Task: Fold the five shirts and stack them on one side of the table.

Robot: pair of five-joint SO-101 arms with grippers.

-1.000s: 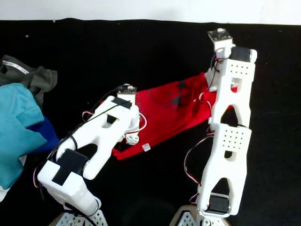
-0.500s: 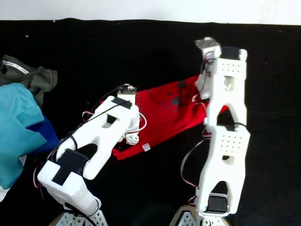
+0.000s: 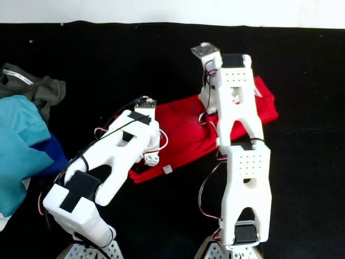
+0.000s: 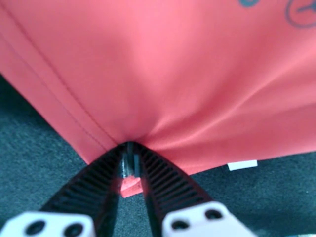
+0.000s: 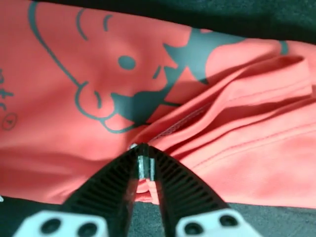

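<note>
shirt: red shirt mid-table | right gripper: clamped on bunched fold, swung leftward over last second | left gripper: pinched tight on near hem, unmoved | step: first fold already made, next likely underway

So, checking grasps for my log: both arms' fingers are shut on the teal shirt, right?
Not teal: the left fingers and right fingers are shut on the red shirt, as both wrist views show. The teal shirt lies apart, untouched.

shirt pile crowds left, likely room right
</note>
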